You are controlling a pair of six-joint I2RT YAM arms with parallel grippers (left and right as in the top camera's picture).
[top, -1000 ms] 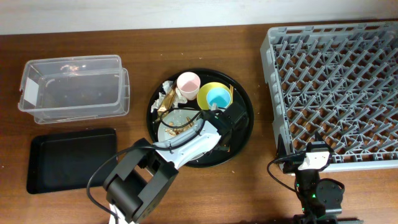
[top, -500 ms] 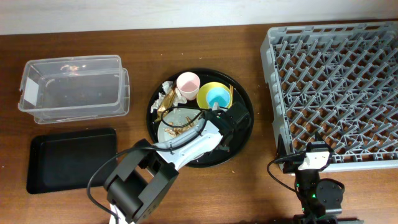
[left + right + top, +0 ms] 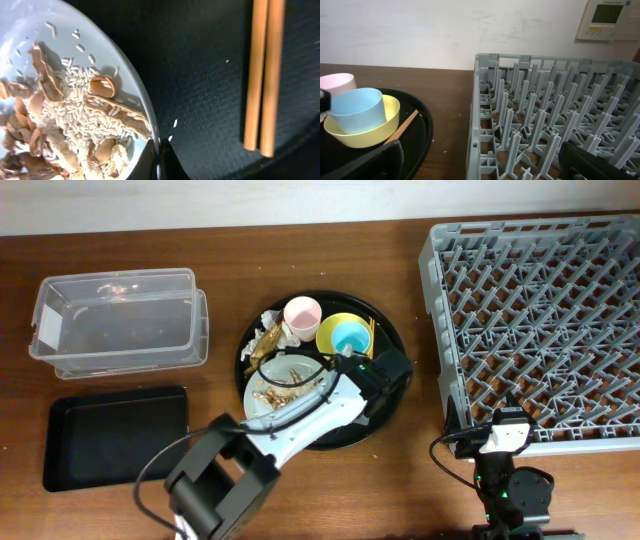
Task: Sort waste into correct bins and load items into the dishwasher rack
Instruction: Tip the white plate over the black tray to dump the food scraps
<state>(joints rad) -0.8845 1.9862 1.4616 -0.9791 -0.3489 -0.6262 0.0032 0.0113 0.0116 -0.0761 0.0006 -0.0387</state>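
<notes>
Here, on a brown wooden tabletop [image 3: 400,480], the left arm [image 3: 300,415] stretches diagonally across a round black tray [image 3: 392,335] crowded with used dishes. The wrist camera shows its pincer [image 3: 160,161] with the tips drawn together on the right-hand rim of a pale plate [image 3: 258,398]. In the overhead view the arm hides those tips.

The plate lies in the tray's near-left part and carries food scraps [image 3: 75,125], white rice grains mixed with beige-brown shells and crumbs. A pair of chopsticks [image 3: 262,75] lies side by side on the bare black tray, apart from the plate's rim.

Toward the tray's far edge stands a pink cup [image 3: 302,312]. Just beside it is a yellow bowl [image 3: 328,338] with a light-blue cup [image 3: 350,337] sitting inside. Crumpled white napkins [image 3: 268,330] with a brownish wrapper rest left of the pink cup, just beside the plate's far edge.

Left of the round tray, a clear tub [image 3: 120,320] sits behind a black rectangular tray [image 3: 115,435], and both stand well apart from the dishes. The grey dishwasher rack [image 3: 540,310] fills the right side of the tabletop. The right pincer [image 3: 480,150] hangs near the rack's front edge, its fingers spread wide apart.
</notes>
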